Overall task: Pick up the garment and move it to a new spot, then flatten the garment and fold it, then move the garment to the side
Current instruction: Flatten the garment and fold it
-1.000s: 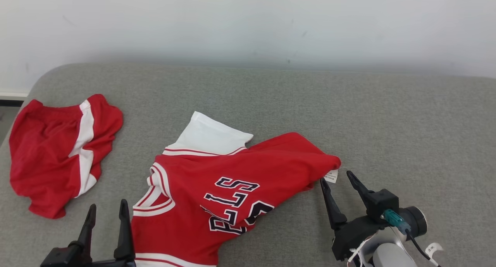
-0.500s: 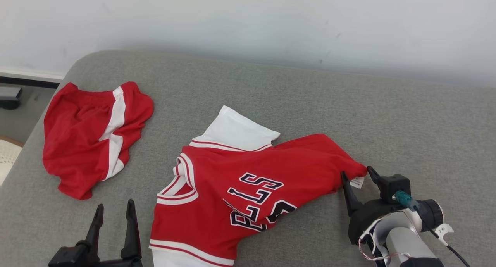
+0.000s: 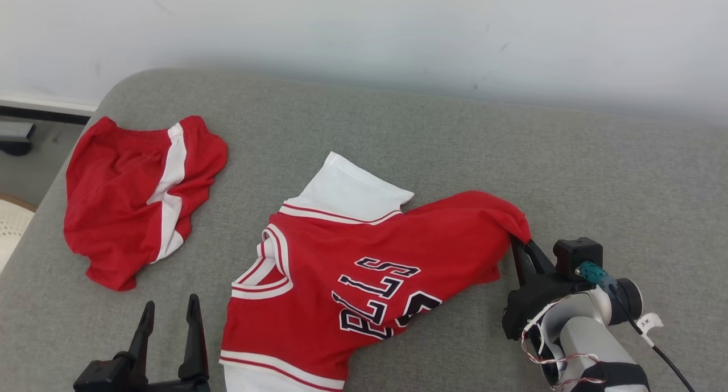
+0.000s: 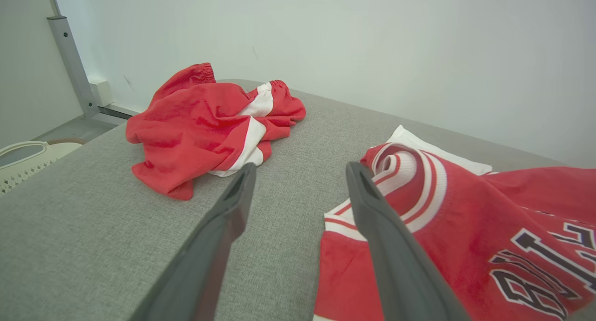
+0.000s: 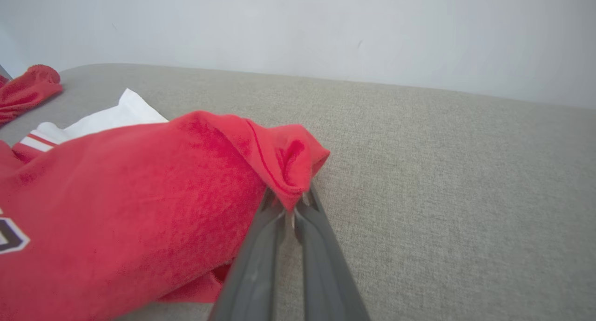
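**Head view:** A red basketball jersey point(image 3: 364, 267) lies crumpled near the front edge of a grey padded surface point(image 3: 455, 141), white trim at its neck and armholes and a white panel poking out behind it. Dark, white-edged letters run across its chest. An "L" and an "S" can be made out, but folds break up the rest. The right gripper point(image 3: 522, 245) has its two fingers pinched together on the jersey's right-hand corner, which rises off the padding. The left gripper point(image 3: 170, 306) sits at the front edge just left of the jersey, fingers parted and holding nothing. Red shorts with a white stripe point(image 3: 125, 198) lie bunched toward the left edge, well apart from the jersey. A pale wall point(image 3: 364, 28) runs behind.

**Left wrist view:** The left gripper point(image 4: 301, 169) hangs wide open over bare padding between the shorts point(image 4: 205, 125) and the jersey's striped armhole point(image 4: 409, 181). A grey metal post point(image 4: 70, 64) stands against the wall, and a white perforated basket point(image 4: 28, 158) sits off the left edge.

**Right wrist view:** The right gripper point(image 5: 288, 204) is clamped on a folded red corner of the jersey point(image 5: 139, 209). Open padding lies to its right.
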Robot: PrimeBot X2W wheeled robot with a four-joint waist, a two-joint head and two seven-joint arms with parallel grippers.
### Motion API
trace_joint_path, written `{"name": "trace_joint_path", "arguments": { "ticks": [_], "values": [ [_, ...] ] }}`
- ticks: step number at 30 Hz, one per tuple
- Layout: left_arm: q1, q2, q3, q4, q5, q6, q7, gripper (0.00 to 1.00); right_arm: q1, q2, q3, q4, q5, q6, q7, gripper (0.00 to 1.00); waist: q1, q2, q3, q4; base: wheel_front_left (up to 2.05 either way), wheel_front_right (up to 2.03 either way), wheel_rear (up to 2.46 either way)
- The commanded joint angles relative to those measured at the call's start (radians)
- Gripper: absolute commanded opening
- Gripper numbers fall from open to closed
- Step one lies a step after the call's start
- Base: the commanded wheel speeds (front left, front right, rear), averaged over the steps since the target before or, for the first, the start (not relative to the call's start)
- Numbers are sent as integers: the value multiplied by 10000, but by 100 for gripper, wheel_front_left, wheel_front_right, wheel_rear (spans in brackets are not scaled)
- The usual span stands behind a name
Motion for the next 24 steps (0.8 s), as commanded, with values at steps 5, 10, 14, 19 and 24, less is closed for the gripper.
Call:
{"name": "trace_joint_path", "arguments": {
  "ticks": [5, 10, 14, 19, 24],
  "values": [
    [112, -78, 120, 142, 136, -41, -26, 100, 883, 14, 276, -1425, 358, -23, -23, 0, -1, 0, -333, -354, 0, 0, 0],
    [379, -100, 144, 139, 142, -60, -26, 100, 1827, -37, 478, -2786, 623, -23, -23, 0, -1, 0, -634, -719, 0, 0, 0],
    [615, -119, 232, 148, 144, -69, -26, 100, 2751, -135, 465, -3489, 669, -23, -22, 0, -1, 0, -825, -1050, 0, 0, 0],
    [734, -122, 234, 149, 137, -73, -27, 100, 3561, -149, 300, -4364, 552, -23, 99, 0, -1, 0, -899, -1231, 0, 0, 0],
    [822, -128, 261, 169, 6, -71, -27, 100, 4443, -110, -244, -6017, 282, -23, 845, 0, -1, 0, -950, -1321, 0, 0, 0]
  ]
}}
